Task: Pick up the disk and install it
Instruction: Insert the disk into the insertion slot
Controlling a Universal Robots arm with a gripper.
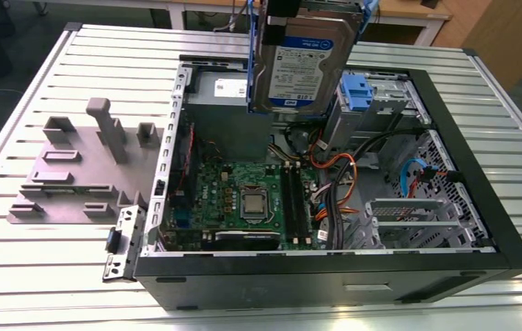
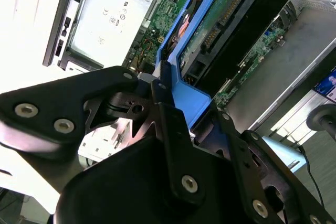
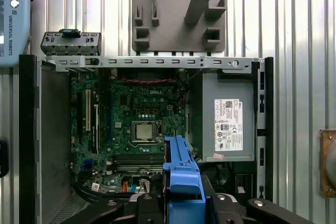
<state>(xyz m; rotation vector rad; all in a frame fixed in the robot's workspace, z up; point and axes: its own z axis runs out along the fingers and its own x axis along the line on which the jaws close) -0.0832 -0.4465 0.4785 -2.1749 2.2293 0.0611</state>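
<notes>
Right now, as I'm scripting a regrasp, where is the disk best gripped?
By the blue bracket at its upper short end, coming from above: the disk hangs upright over the case, and that bracket edge is thin enough to pinch.

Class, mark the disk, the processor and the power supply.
disk [image 1: 304,69]: exterior view, on its label.
processor [image 3: 143,130]: first wrist view, on its metal lid.
power supply [image 3: 228,124]: first wrist view, on its white sticker.

exterior view: high oblique | both wrist views: above | shared: motherboard [image 1: 222,183] [image 3: 126,98]
</notes>
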